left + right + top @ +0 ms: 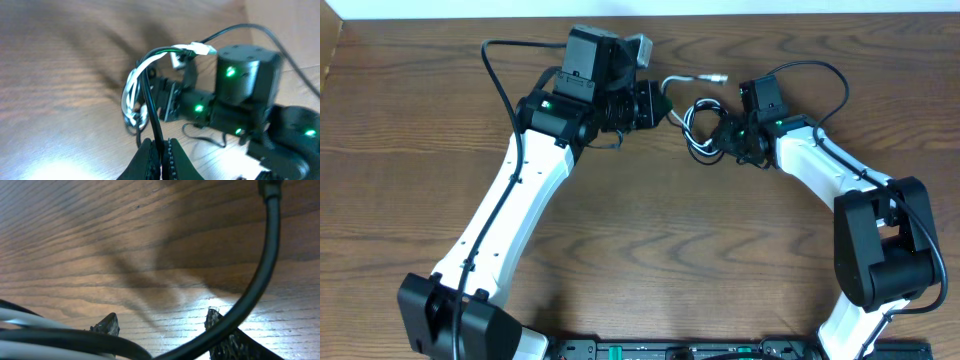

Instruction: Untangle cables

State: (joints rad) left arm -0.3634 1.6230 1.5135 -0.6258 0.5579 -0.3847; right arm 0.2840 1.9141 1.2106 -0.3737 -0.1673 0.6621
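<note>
The black and white cables (pixel 698 128) hang looped together from my left gripper, between my two grippers. A white strand runs up to a silvery plug (pixel 716 77). My left gripper (pixel 660 108) sits just left of the bundle. In the left wrist view it (pixel 159 150) is shut on the black cable (pixel 150 107), with the white loops (pixel 131 90) and a plug (pixel 202 49) beyond. My right gripper (pixel 725 135) is at the bundle's right side. In the right wrist view it (pixel 161 321) is open, with a black cable (pixel 252 287) and a white strand (pixel 25 321) crossing in front of the fingers.
The wooden table (pixel 650 250) spreads around the bundle. The right arm's body with green lights (pixel 240 95) fills the right of the left wrist view, close behind the cables. Thicker black arm wires (pixel 500 70) arch over both arms.
</note>
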